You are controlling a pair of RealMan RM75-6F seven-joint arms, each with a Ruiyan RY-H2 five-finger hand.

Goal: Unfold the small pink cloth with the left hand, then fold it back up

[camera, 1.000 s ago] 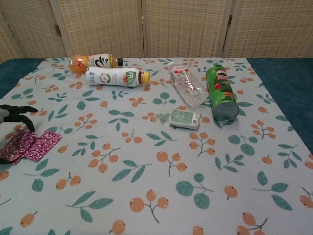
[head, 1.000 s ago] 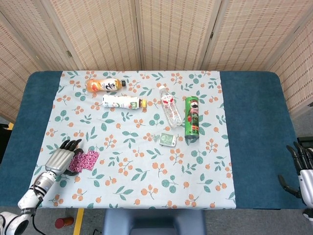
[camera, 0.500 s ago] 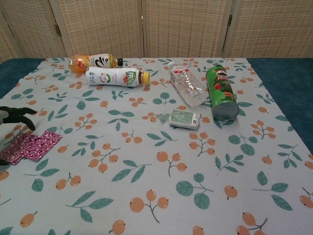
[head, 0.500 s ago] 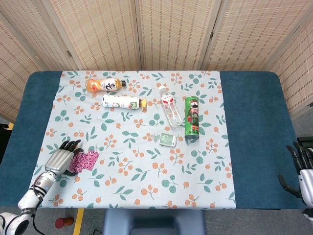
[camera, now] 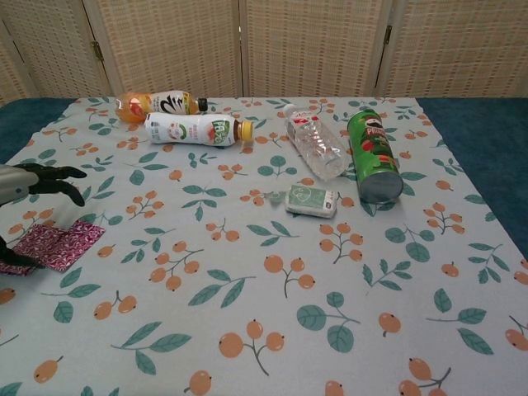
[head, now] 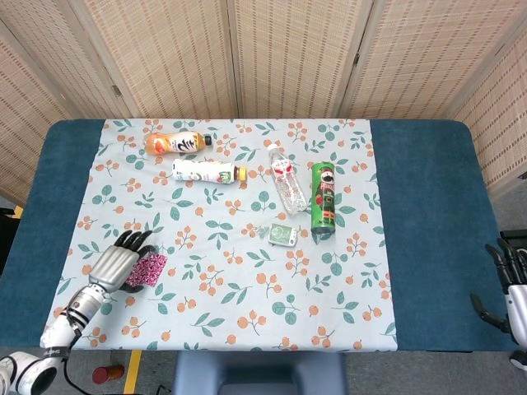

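The small pink patterned cloth (head: 149, 268) (camera: 56, 246) lies flat and folded on the floral tablecloth, near the table's front left. My left hand (head: 120, 257) (camera: 31, 181) hovers over the cloth's left part with its fingers stretched out and apart. Its thumb reaches down at the cloth's left edge. It holds nothing that I can see. My right hand (head: 505, 285) hangs off the table's right front edge, fingers loosely apart and empty. The chest view does not show it.
An orange drink bottle (head: 175, 142), a white bottle (head: 206, 171), a clear water bottle (head: 286, 178) and a green chips can (head: 323, 199) lie across the back middle. A small green pack (head: 284, 234) lies in front of the clear bottle. The tablecloth (head: 247, 313) covers the middle.
My left hand has moved forward and to the right over the cloth, and its fingers have risen and stretched out. The cloth and the right hand have stayed put.
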